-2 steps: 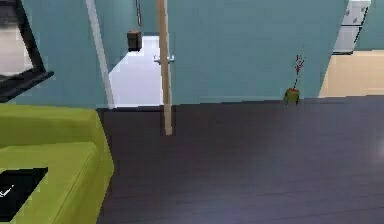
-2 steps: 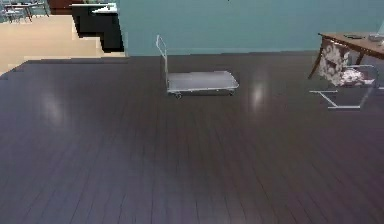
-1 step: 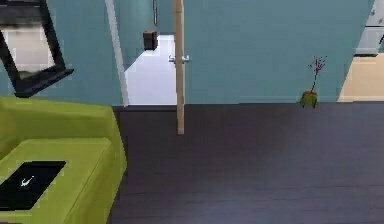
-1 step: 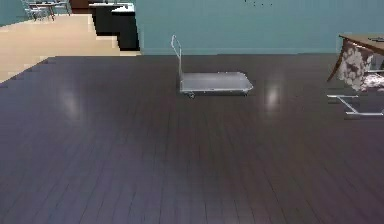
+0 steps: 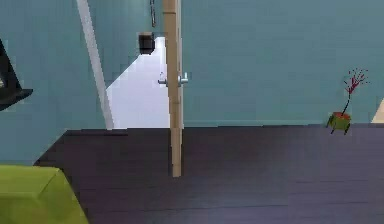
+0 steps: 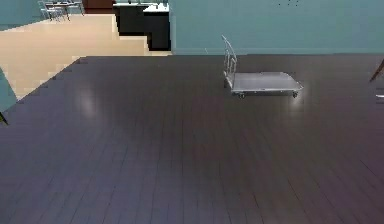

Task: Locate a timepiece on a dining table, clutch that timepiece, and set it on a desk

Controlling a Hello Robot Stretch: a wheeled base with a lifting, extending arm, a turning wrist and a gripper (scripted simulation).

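Search step, hunting the dining table. Timepiece location and pincer state: can't tell. Facing edge of tall tan wooden door [image 5: 174, 90], pale lit opening [image 5: 140, 95] just left of it. Next: steer through, scan for table

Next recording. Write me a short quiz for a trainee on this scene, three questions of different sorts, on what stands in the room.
1. True or false: the door in the forward view stands open, seen edge on.
2. In the arm side view, the cart stands on: A) the dark floor; B) a rug; C) a table.
3. Fill in: the potted plant at the forward view's right has ___ twigs.

Key: 1 true; 2 A; 3 red.
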